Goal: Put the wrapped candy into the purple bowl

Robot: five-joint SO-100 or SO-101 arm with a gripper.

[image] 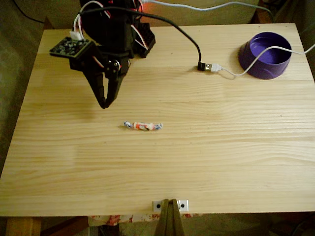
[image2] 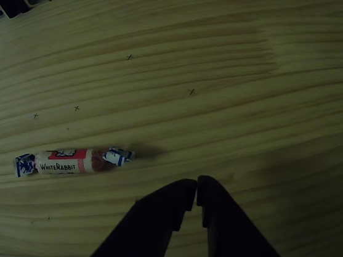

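The wrapped candy [image: 142,126] lies flat on the wooden table [image: 206,162] near its middle, white and red with twisted bluish ends. Seen from the other view, the candy [image2: 71,162] rests left of the fingertips with bare wood between. My black gripper [image: 104,104] hangs above the table, up and to the left of the candy, fingers pointing down. In the other view the gripper [image2: 197,188] has its two tips touching, shut on nothing. The purple bowl [image: 266,55] stands at the table's far right corner, upright, far from the gripper.
A white cable with a black-and-silver USB plug [image: 208,67] runs over the bowl's rim and across the back of the table. A small metal bracket [image: 170,204] sits at the front edge. Small pen crosses [image2: 191,92] mark the wood.
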